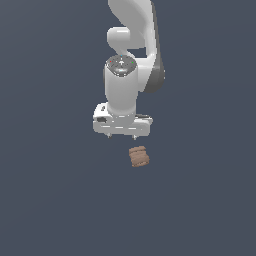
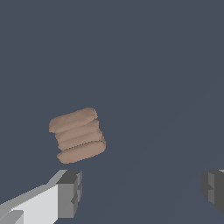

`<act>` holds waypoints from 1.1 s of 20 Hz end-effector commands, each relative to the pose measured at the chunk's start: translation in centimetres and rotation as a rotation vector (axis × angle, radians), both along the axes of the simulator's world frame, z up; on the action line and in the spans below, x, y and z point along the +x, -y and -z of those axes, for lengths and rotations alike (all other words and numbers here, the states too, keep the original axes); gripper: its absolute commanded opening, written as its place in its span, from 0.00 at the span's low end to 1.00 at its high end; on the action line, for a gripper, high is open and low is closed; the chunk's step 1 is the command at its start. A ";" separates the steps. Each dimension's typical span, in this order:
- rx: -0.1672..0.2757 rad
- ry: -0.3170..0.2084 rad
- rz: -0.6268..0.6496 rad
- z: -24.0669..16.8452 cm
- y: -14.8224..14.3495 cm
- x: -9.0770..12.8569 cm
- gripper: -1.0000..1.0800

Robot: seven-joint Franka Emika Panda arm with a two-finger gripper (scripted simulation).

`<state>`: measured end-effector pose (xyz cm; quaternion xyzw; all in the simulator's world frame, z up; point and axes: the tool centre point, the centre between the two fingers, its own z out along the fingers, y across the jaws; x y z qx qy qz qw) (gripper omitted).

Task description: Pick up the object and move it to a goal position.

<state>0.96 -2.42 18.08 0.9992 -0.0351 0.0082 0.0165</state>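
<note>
Object [image 1: 139, 156] first: a small brown, wood-coloured barrel of a block with ridges running across it, lying on the plain dark grey tabletop [image 1: 50, 200], and it sits at a slight tilt rather than square to the frame. Above it in the exterior view, the white arm [image 1: 131, 60] comes down from the top edge, wrist pointing at the surface, and the claw [image 1: 121, 136] hangs just short of the block, a touch towards the exterior view's left of it. Nothing is touching the block; it is free on all sides. Over to the wrist view: the block [image 2: 78, 134] shows its four stacked ridges clearly, and it lies clear of the claw [image 2: 142, 192], out ahead of the fingers and nearer the one with the white mount than the other. One grey fingertip [image 2: 70, 193] and its partner across the frame are spread wide, the gap between them far broader than the block, and that gap holds only bare tabletop. So the claw is wide open and carrying nothing, with the block close by but apart from it
</note>
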 end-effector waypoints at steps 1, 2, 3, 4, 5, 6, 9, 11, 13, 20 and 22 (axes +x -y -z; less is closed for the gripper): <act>0.000 -0.002 -0.016 0.5 -0.4 0.1 0.96; 0.001 -0.002 -0.027 0.8 -0.6 0.2 0.96; 0.002 -0.003 -0.039 1.1 -0.9 0.3 0.96; 0.003 -0.005 -0.054 1.6 -1.3 0.4 0.96; 0.004 -0.006 -0.071 2.0 -1.7 0.5 0.96; 0.005 -0.007 -0.089 2.6 -2.2 0.6 0.96; 0.011 -0.012 -0.156 4.5 -3.8 0.9 0.96; 0.016 -0.015 -0.201 5.9 -5.0 1.1 0.96; 0.021 -0.017 -0.237 6.9 -5.9 1.2 0.96; 0.031 -0.020 -0.300 8.8 -7.5 1.2 0.96; 0.030 -0.021 -0.295 8.7 -7.5 1.2 0.96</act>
